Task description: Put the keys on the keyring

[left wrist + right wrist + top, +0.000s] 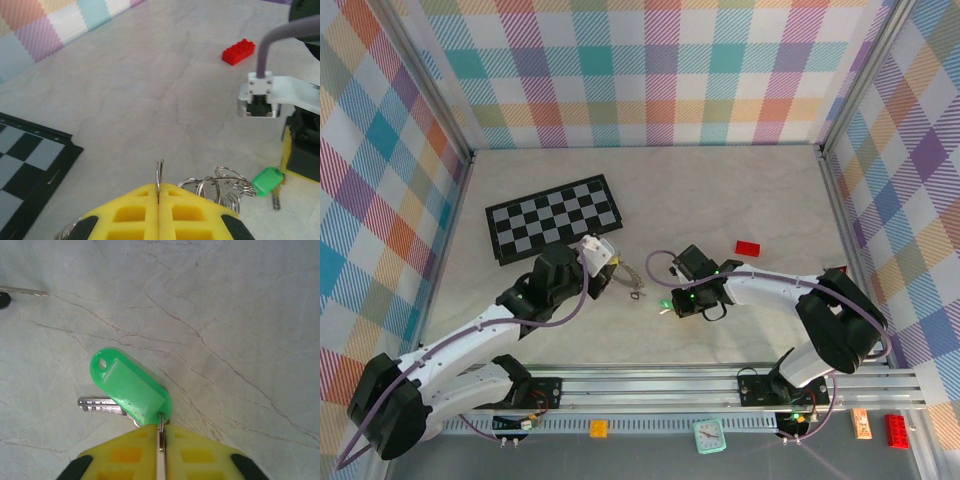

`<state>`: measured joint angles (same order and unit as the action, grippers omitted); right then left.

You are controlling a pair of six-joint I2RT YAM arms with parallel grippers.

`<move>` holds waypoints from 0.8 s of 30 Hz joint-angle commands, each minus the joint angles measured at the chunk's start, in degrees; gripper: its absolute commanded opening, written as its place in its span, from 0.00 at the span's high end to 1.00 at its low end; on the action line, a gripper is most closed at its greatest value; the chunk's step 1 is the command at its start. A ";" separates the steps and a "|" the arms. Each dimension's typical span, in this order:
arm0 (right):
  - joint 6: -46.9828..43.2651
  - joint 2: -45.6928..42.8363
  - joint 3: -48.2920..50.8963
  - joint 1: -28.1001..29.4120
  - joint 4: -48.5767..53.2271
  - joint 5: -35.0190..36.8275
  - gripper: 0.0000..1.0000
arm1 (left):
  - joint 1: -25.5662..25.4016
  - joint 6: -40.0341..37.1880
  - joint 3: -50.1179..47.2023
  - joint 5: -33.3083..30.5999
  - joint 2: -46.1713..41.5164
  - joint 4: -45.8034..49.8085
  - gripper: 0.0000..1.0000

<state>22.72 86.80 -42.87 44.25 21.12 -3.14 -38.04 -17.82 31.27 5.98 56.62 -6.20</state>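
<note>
My left gripper (159,189) is shut on the keyring (159,175), whose thin silvery wire stands up edge-on between the yellow fingertips. More of its wavy loops (225,184) trail to the right over the table. The green-headed key (129,385) lies flat on the table, its metal blade pointing left. My right gripper (161,427) pinches the small ring at that key's head, with its fingers only a hair apart. The black-headed key (22,291) lies mid-table between the two arms, apart from both grippers. From above, the left gripper (605,275) and right gripper (670,300) face each other mid-table.
A black-and-white chessboard (553,217) lies behind the left arm. A red brick (748,248) sits beyond the right gripper. Near the front rail are a small clock (708,435), an orange brick (598,428) and a red brick (897,430). Patterned walls enclose the table.
</note>
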 commanded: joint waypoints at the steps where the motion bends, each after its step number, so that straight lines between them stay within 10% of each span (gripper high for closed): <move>1: 0.73 -0.89 0.64 -0.48 -0.08 -1.30 0.82 | 0.26 -0.81 1.07 5.58 0.78 -2.81 1.00; 13: -2.12 -7.21 0.76 -1.17 1.75 0.03 0.49 | -0.54 -0.72 0.42 5.88 1.37 -0.88 1.00; 24: -5.16 -21.19 5.08 -1.77 1.84 9.86 0.43 | -0.80 0.07 1.54 9.92 -4.33 8.35 1.00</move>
<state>18.57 68.23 -39.40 42.74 22.81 2.37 -38.24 -17.78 31.29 12.23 53.63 -0.40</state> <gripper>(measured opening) 0.569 0.045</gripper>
